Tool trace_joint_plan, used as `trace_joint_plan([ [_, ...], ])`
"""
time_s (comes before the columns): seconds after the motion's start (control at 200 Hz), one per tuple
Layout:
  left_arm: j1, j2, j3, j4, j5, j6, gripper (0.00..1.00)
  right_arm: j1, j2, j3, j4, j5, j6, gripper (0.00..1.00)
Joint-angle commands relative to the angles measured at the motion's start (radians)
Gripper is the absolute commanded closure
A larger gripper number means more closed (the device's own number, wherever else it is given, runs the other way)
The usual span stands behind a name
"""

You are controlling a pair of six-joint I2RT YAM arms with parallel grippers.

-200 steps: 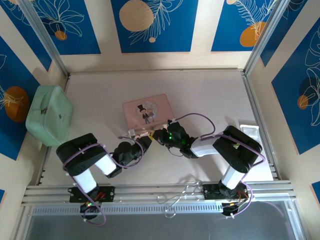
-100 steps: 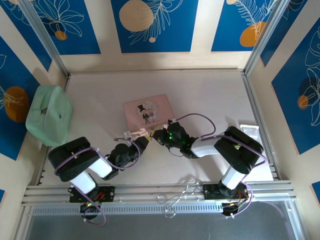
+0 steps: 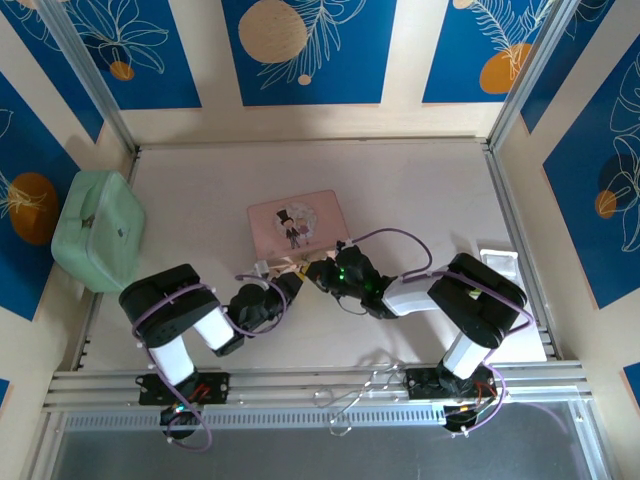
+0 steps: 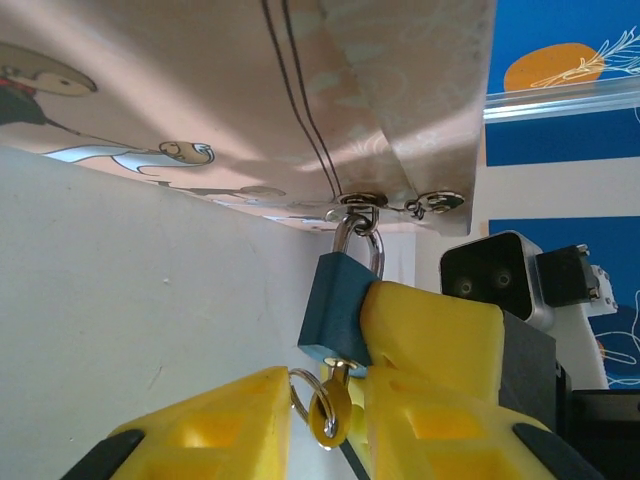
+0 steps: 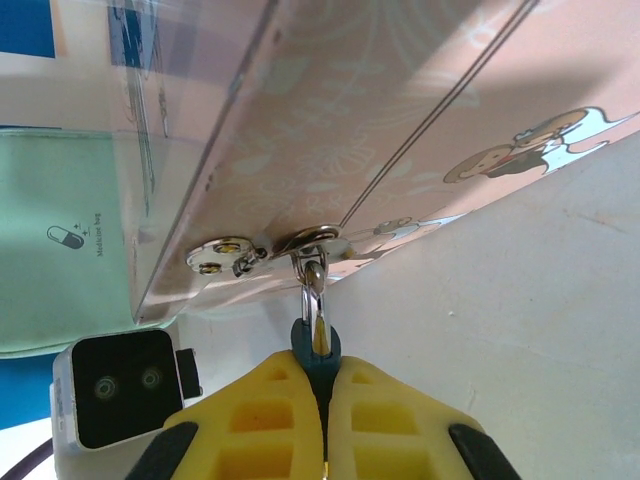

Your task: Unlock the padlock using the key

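at the near edge of the pink box (image 3: 295, 222) on the desk (image 3: 420, 190), the blue padlock (image 4: 335, 300) hangs from the clasp (image 4: 360, 205). the right hand (image 5: 322, 372) is clenched on its body. the key (image 4: 330, 425) sits at its underside between the left hand (image 4: 328, 400) fingers; i cannot tell whether they grip it.

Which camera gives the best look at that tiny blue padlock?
The left wrist view: the padlock shows its blue side, its shackle through the hasp of the pink box, and the key underneath. In the right wrist view its thin edge sits between yellow fingers. From the top external view it is too small to make out.
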Motion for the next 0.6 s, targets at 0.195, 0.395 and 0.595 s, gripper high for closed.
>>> trace_joint_plan([
  [0.195, 0.012, 0.027, 0.031, 0.038, 0.006, 0.003, 0.99, 0.023, -0.011, -0.005, 0.007, -0.005, 0.018, 1.00],
  [0.395, 0.012, 0.034, 0.016, 0.034, 0.007, 0.036, 1.00, 0.031, -0.038, 0.044, -0.147, 0.010, 0.020, 1.00],
  [0.595, -0.006, -0.112, 0.025, -0.358, -0.034, 0.148, 1.00, 0.057, -0.079, 0.130, -0.418, 0.070, 0.017, 1.00],
])
